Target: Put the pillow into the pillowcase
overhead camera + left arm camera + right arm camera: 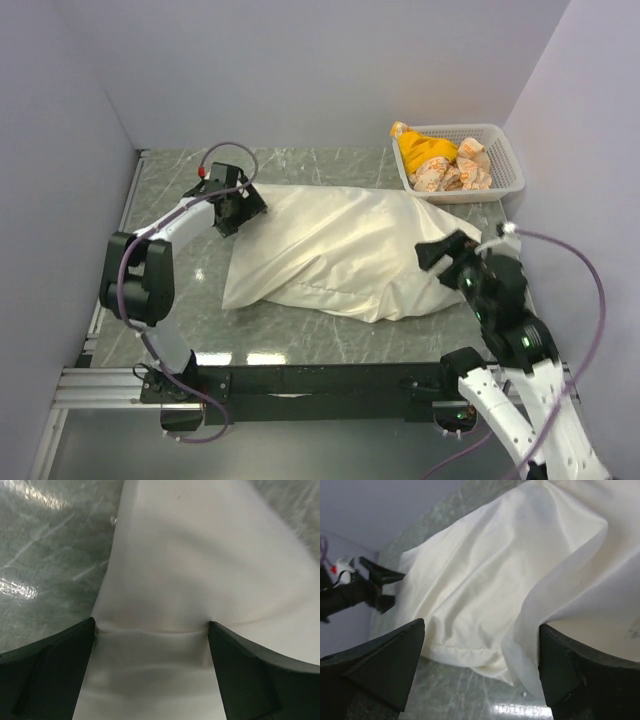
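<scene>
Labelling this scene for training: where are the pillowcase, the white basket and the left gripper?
pillowcase [340,250]: top view, middle of the cloth.
white basket [509,158]: top view, right wall.
left gripper [150,625]: left wrist view, midway between fingertips.

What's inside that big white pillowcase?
The pillowcase is puffed up, so something plump fills it. At its open end by the right pincer, a smooth cream surface peeks out, probably the pillow. The rest is covered by cloth.
</scene>
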You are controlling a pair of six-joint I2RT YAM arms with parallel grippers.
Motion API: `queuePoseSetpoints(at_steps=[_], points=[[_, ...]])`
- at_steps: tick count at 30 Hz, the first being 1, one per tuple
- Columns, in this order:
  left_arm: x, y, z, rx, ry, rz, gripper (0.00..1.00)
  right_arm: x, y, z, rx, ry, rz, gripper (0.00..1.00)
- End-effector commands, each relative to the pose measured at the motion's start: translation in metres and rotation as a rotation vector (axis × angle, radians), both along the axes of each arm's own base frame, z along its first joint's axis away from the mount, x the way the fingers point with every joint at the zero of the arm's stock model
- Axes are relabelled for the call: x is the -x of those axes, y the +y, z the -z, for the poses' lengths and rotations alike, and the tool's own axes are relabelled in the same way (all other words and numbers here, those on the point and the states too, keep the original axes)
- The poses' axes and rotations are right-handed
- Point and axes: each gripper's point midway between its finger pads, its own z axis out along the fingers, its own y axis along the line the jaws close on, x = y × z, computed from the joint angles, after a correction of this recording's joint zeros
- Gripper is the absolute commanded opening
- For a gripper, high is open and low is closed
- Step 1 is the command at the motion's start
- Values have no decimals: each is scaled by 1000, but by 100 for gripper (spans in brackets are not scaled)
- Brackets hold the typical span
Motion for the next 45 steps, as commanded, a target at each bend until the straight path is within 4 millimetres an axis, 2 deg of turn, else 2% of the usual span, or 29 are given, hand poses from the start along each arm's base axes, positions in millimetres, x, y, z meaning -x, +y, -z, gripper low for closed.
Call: queuePoseSetpoints(at_steps=[1,3,5,6,7,8,11,12,14,15,18,19,20,21,22,23,24,25,28,29,31,32,33,34,35,36,38,41,45], points=[[-9,-10,1,-39,0,53,99,-62,1,40,169,148,42,95],[-9,-11,13,-44,30,55,95,-77,0,46,212,204,73,95],[-11,-10,24,-55,44,61,76,-80,6,45,188,183,61,96],[-12,-5,26,-72,47,50,60,-77,10,41,169,159,46,96],[-14,4,30,-102,53,30,17,-74,13,41,153,148,30,95],[-17,11,30,-115,54,12,1,-68,13,52,150,166,21,95],[-28,53,30,-128,64,-73,1,-49,6,69,156,200,30,96],[-32,80,28,-127,65,-130,1,-42,4,65,137,176,33,95],[-38,108,19,-110,52,-186,1,-28,6,76,107,188,11,94],[-40,137,16,-96,43,-249,1,-20,9,70,71,152,-14,92],[-48,166,-1,-32,-7,-307,1,-3,6,83,44,157,-15,88],[-55,165,-9,-14,-32,-294,2,0,10,84,22,154,-33,88],[-56,163,-11,-4,-21,-278,8,2,15,93,9,165,-56,86],[-60,158,-13,8,-20,-264,21,3,19,96,-10,177,-69,86],[-63,156,-24,10,-41,-259,48,4,27,96,-41,186,-100,86],[-64,154,-33,5,-62,-256,58,2,30,101,-40,206,-106,86],[-62,151,-55,-35,-110,-266,78,0,32,103,-39,211,-111,86],[-59,151,-66,-65,-125,-277,84,-5,28,101,-18,196,-89,86],[-43,143,-107,-196,-195,-307,90,-25,28,84,31,156,-81,86],[-37,135,-114,-229,-203,-310,91,-32,35,94,51,211,-99,87],[-19,106,-125,-277,-231,-294,91,-42,50,91,59,238,-135,86],[-14,92,-126,-277,-245,-272,90,-42,62,104,112,272,-143,88],[-1,64,-122,-278,-250,-220,89,-40,73,104,104,272,-145,89],[3,51,-120,-279,-263,-207,89,-37,79,112,111,282,-150,89],[12,25,-118,-266,-270,-155,88,-34,84,119,112,294,-157,89],[18,14,-107,-268,-251,-130,85,-30,94,123,88,297,-172,89],[25,-11,-97,-268,-240,-63,84,-23,92,149,109,345,-165,89],[55,-62,-67,-367,-176,54,86,-20,88,167,109,370,-138,89],[90,-72,-42,-461,-136,44,97,-19,91,168,82,349,-147,82]])
